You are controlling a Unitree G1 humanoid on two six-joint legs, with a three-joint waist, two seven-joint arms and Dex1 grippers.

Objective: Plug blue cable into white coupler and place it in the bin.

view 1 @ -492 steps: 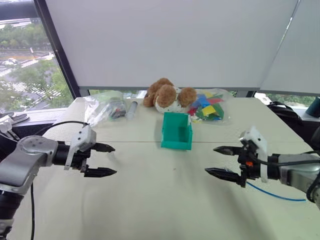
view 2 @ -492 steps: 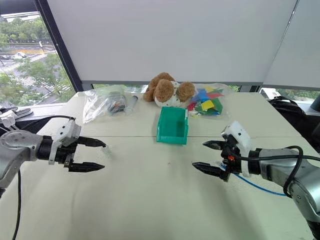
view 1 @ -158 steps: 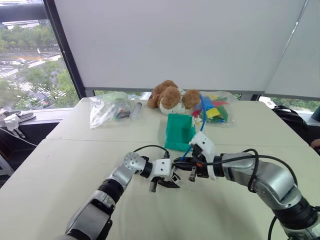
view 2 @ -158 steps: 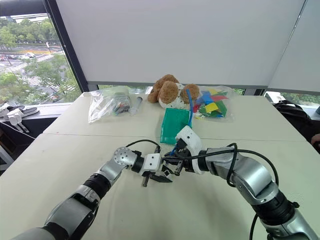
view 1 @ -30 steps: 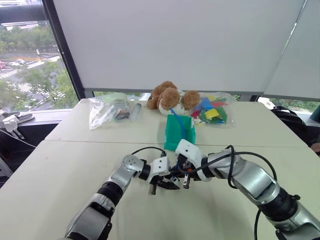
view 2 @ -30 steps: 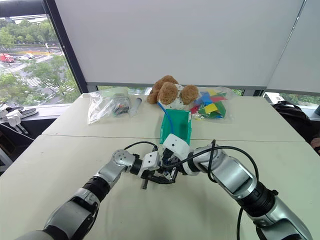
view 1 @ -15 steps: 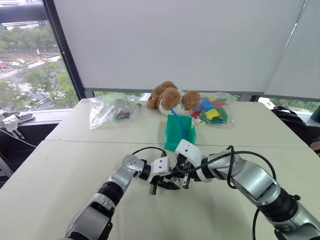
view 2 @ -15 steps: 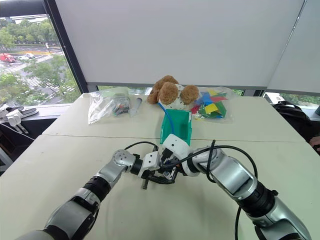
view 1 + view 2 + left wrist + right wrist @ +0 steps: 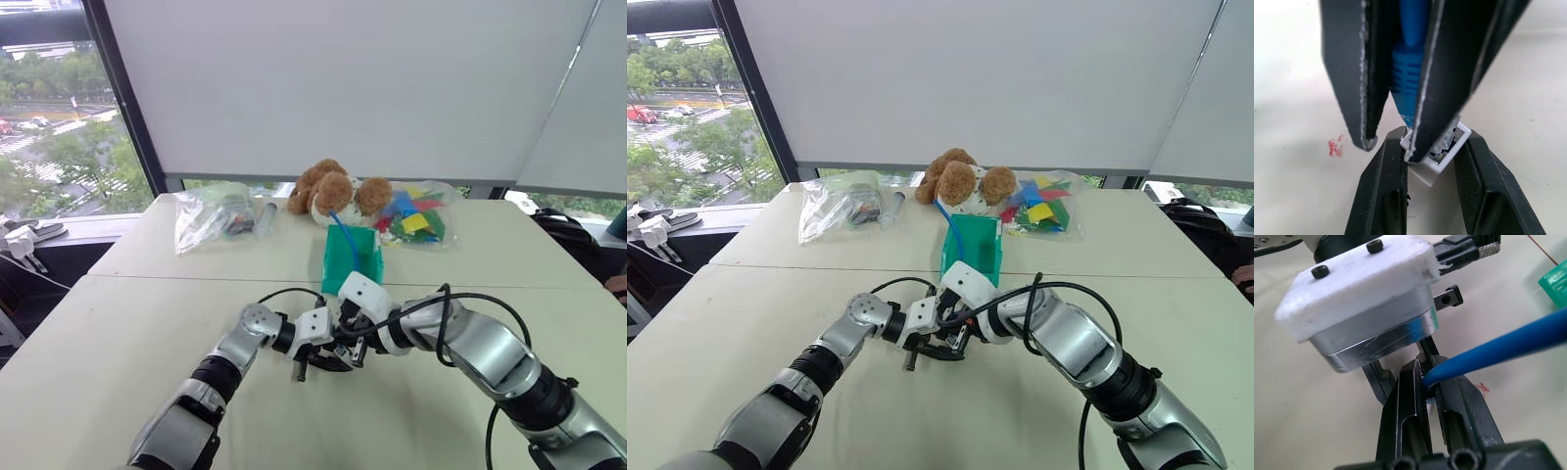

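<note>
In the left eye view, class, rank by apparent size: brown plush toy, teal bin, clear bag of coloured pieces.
1. Brown plush toy
2. Clear bag of coloured pieces, close to the toy, so unsure
3. Teal plastic bin, nearer the camera

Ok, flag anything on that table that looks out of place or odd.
Only a small red smudge on the table beside the hands. Otherwise the left hand grips the white coupler, and the right hand pinches the blue cable, which arcs up in front of the bin.
</note>
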